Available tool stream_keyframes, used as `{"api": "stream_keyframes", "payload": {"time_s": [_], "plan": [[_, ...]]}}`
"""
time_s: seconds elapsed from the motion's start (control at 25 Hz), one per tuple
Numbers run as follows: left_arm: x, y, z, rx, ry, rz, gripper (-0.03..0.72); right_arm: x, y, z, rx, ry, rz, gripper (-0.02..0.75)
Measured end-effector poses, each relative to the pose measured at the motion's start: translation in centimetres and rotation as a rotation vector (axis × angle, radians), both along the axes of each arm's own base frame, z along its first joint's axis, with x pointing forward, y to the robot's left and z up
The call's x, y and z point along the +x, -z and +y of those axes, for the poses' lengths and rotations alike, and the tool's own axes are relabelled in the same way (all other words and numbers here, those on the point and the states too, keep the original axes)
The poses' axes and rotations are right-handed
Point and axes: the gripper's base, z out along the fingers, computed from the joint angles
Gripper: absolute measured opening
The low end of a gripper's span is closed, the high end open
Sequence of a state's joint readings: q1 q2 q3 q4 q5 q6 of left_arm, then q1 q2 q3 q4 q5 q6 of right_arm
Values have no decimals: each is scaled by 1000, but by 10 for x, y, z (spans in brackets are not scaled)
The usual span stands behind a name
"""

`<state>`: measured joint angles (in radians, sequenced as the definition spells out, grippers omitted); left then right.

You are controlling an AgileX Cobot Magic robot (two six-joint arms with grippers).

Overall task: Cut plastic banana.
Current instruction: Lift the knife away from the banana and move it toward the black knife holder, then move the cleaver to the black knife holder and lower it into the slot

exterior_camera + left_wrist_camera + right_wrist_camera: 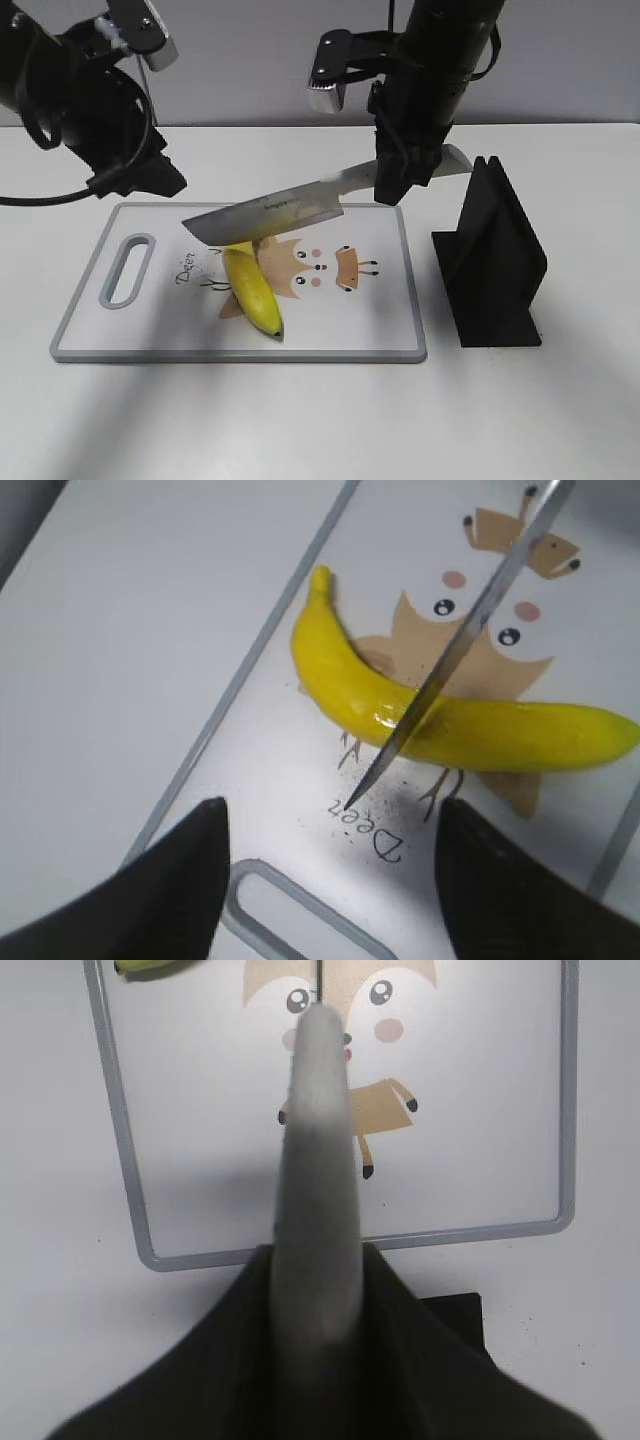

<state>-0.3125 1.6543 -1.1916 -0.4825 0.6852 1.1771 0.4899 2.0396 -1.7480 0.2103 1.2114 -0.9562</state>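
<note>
The plastic banana (254,291) is bright yellow and whole and lies on the white cutting board (380,330) with a deer picture. In the left wrist view the banana (350,690) lies across the picture and the knife's blade (450,655) hangs above its middle. My right gripper (400,175) is shut on the knife's grey handle (318,1190) and holds the knife (265,214) slanting down over the banana. My left gripper (330,880) is open and empty, up over the board's handle end (127,268).
A black knife stand (495,260) stands on the white table to the right of the board. The board's handle slot (300,920) lies below my left gripper. The board's grey rim (130,1210) shows in the right wrist view.
</note>
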Motion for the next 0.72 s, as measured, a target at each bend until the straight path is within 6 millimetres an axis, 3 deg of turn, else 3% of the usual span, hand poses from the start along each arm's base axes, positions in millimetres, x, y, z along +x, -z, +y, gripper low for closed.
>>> {"api": "stream_keyframes", "payload": {"time_s": [0.44,0.72], "plan": [[-9,-36,18,-27,-273,-71,630,-11,-38,-6,61,207,-20,177],[-21,-47,28,-41,-437,8,625,-24,-72,-13,130,420,-21,177]]}}
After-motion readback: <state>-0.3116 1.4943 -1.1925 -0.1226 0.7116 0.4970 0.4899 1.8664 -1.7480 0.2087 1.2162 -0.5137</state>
